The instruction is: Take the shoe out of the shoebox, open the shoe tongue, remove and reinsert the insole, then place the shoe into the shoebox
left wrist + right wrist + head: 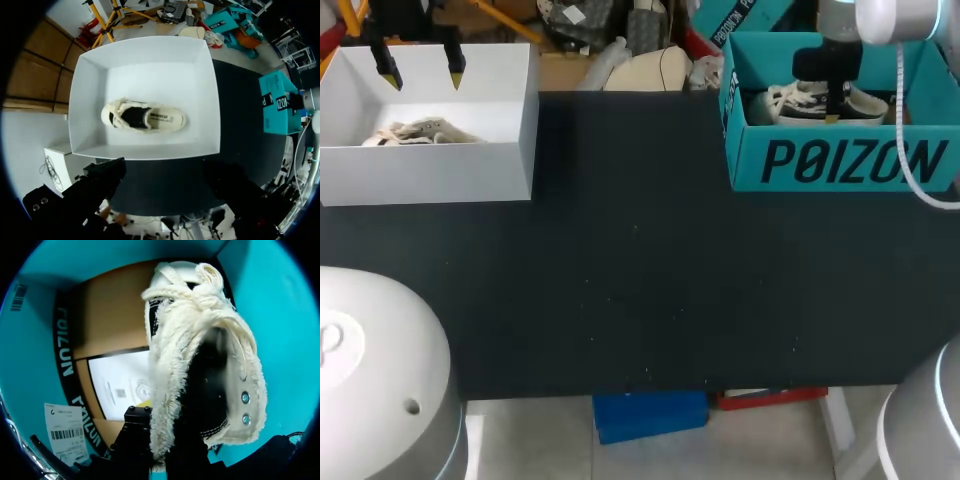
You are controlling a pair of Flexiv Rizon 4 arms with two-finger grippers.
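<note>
Sitting inside the teal shoebox [840,160] at the table's far right: one shoe [788,104], cream with frayed trim and a dark lining. Held there, by the look of the right wrist view, by the right gripper [831,112], reaching straight down into the box. One finger outside the side wall, the other inside the opening, clamped on the frayed collar between them.

Progress, as a judgement: either the first step or the last, with the shoe in the box, under grip and not lifted clear. Reads more like the start, given laces bunched in a knot over the tongue and no sign of a tongue pulled open. Left to do on that reading: lifting out, opening the tongue, pulling and refitting the insole, returning to the box.

Orientation: lies with the long axis across the box, parallel to the printed front wall. Points, seemingly, toe toward the table's middle and heel toward the right edge, going by the laces on that side of the gripper. Toe cap itself hidden.

Beside the shoe, on the brown box floor: a white paper sheet [120,385].

Well apart, at the far left: white box [430,175] holding a second shoe [145,117], cream, insole showing. Above it: left gripper [421,72], fingers spread, nothing between them, touching nothing.

Between the two boxes: dark table [640,290].
</note>
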